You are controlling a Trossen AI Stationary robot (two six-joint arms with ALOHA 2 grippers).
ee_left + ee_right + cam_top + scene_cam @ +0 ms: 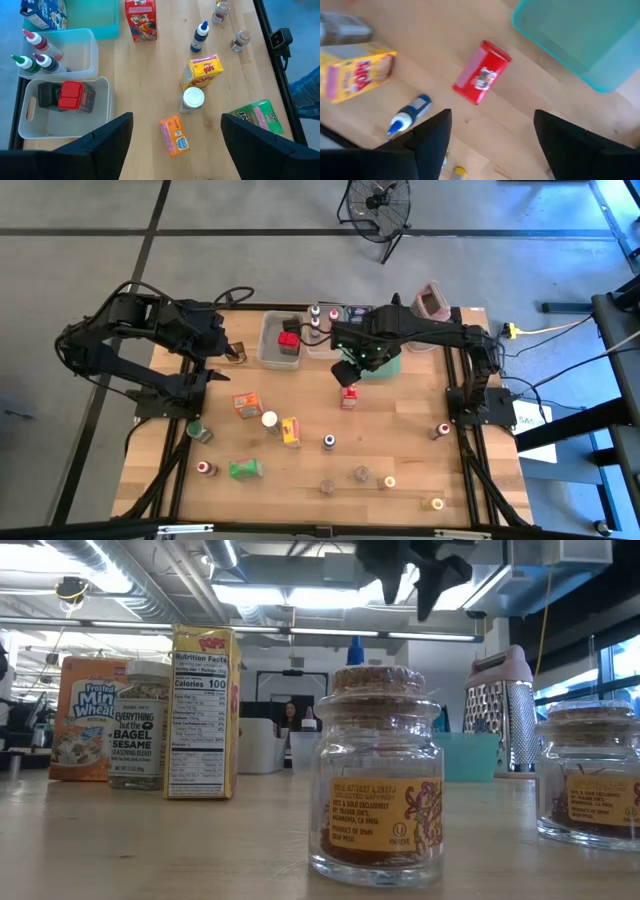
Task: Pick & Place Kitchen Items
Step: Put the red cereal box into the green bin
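Kitchen items are scattered over the wooden table [400, 430]. A red box [349, 396] stands near the middle, and my right gripper [344, 372] hangs open just above it, pointing down. In the right wrist view the red box [481, 72] shows ahead of the spread fingers [427, 142], clear of them. Nearby are a yellow box [355, 70], a blue-capped bottle [410, 116], an orange box [246, 404], a white-capped jar [270, 420] and a green box [245, 470]. My left gripper [228, 352] waits open, raised over the table's far left; below it lies the orange box [175, 135].
Two clear tubs stand at the far edge, one [280, 340] holding a red-lidded item, the other [320, 330] holding bottles. A teal tray [388, 363] lies under the right arm. A grater [432, 302] stands at the far right. Small jars [385, 780] dot the near edge.
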